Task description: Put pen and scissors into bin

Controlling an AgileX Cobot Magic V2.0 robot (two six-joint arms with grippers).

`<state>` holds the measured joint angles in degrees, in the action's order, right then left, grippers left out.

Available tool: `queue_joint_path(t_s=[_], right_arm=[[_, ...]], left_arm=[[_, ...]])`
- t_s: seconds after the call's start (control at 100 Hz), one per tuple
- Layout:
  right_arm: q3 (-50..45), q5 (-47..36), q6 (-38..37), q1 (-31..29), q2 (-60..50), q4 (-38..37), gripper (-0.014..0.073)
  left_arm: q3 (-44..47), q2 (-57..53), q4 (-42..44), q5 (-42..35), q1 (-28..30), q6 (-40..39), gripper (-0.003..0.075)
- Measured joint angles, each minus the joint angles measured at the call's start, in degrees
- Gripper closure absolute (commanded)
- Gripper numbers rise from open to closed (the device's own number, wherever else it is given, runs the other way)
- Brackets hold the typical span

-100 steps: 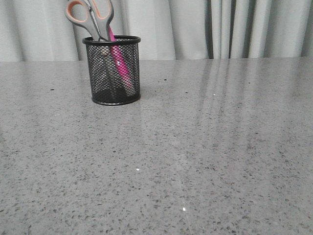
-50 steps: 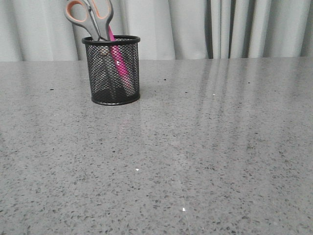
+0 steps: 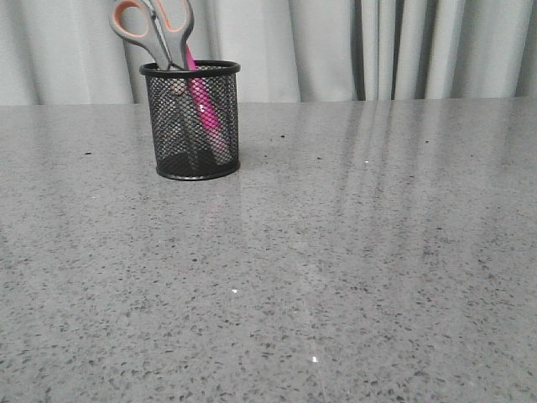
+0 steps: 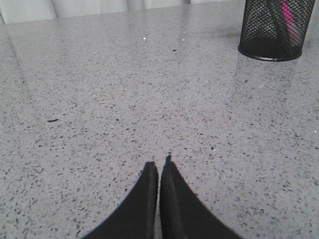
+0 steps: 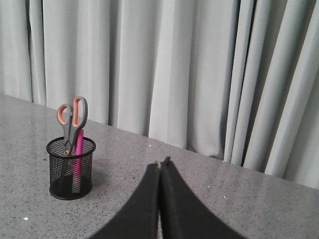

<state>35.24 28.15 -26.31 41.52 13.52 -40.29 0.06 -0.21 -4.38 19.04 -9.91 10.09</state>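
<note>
The black mesh bin [image 3: 193, 122] stands upright at the back left of the table. The pink pen [image 3: 204, 109] and the scissors [image 3: 155, 29] stand inside it, the orange-lined handles sticking out above the rim. The bin also shows in the left wrist view [image 4: 275, 30] and in the right wrist view [image 5: 71, 169], with the scissors [image 5: 72, 119] and pen [image 5: 78, 154] in it. My left gripper [image 4: 159, 167] is shut and empty over bare table, well away from the bin. My right gripper [image 5: 160, 164] is shut and empty, apart from the bin. Neither gripper shows in the front view.
The grey speckled table [image 3: 336, 252] stretches across the front view. Pale grey curtains [image 3: 377, 46] hang behind its far edge.
</note>
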Motion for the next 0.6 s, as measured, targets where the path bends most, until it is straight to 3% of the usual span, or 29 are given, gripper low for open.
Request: queue_joint_path(t_s=[0.31, 0.6], right_arm=[[-3.4, -0.5, -0.1, 0.0, 0.0, 0.0, 0.0652], [-18.9, -2.9, -0.1, -1.0, -0.6, 0.0, 0.0652]], left_arm=[[0.0, 0.0, 0.0, 0.0, 0.0, 0.0, 0.0739], [0.0, 0.0, 0.0, 0.0, 0.0, 0.0, 0.0739]])
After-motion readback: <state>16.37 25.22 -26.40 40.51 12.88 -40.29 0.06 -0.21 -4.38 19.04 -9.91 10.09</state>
